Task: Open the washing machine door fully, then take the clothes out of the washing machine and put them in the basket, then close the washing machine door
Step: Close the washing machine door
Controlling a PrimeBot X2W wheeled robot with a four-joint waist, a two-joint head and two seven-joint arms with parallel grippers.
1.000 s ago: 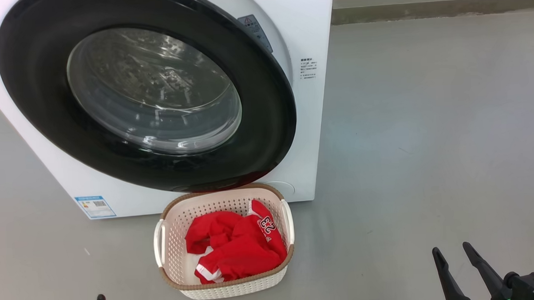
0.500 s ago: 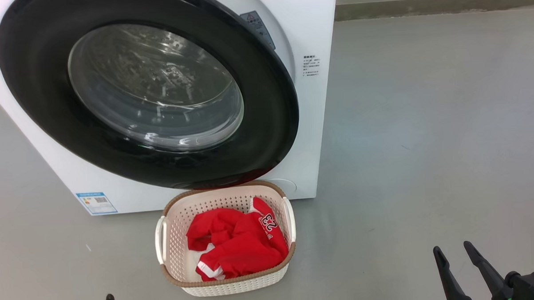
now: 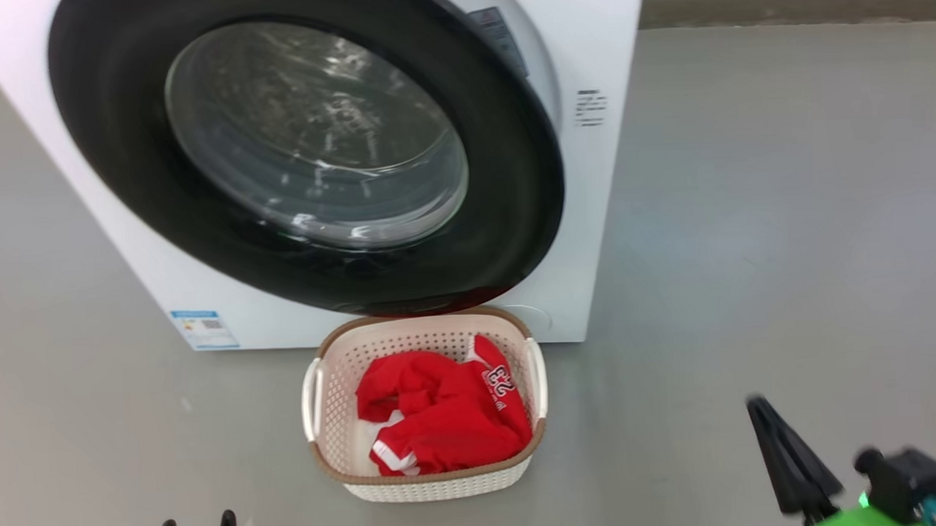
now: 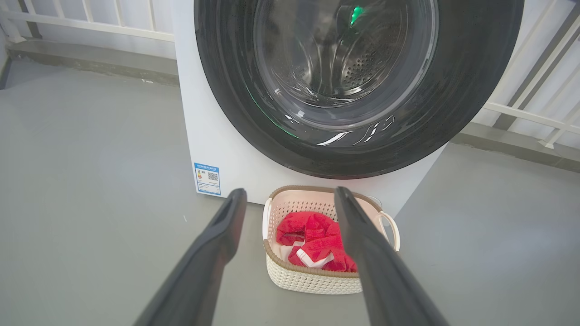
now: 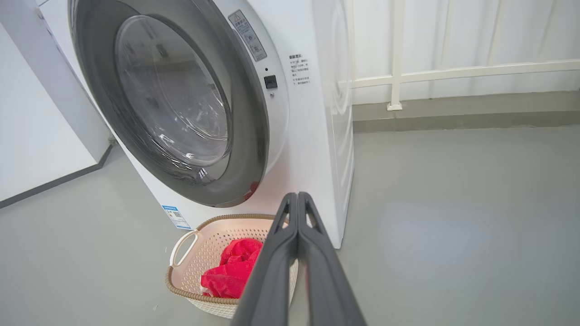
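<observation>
1. Looking at this now: red clothes (image 3: 442, 412) are piled in the basket (image 3: 429, 476), just in front of the washer (image 3: 606, 211).
2. The door (image 3: 316, 136) looks not quite latched.
3. Left end effector (image 4: 288, 192) has its fingers apart, right end effector (image 5: 297, 197) has them pressed together, both empty.
4. That door's probably stiff, glossy and heavyish, so I'd push the black rim on the latch side, not the glass.

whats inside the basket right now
The clothes lie crumpled in the basket: bright red fabric with white trim, one piece showing a white 23. Most of the basket's bottom, and anything beneath the heap, is covered.
</observation>
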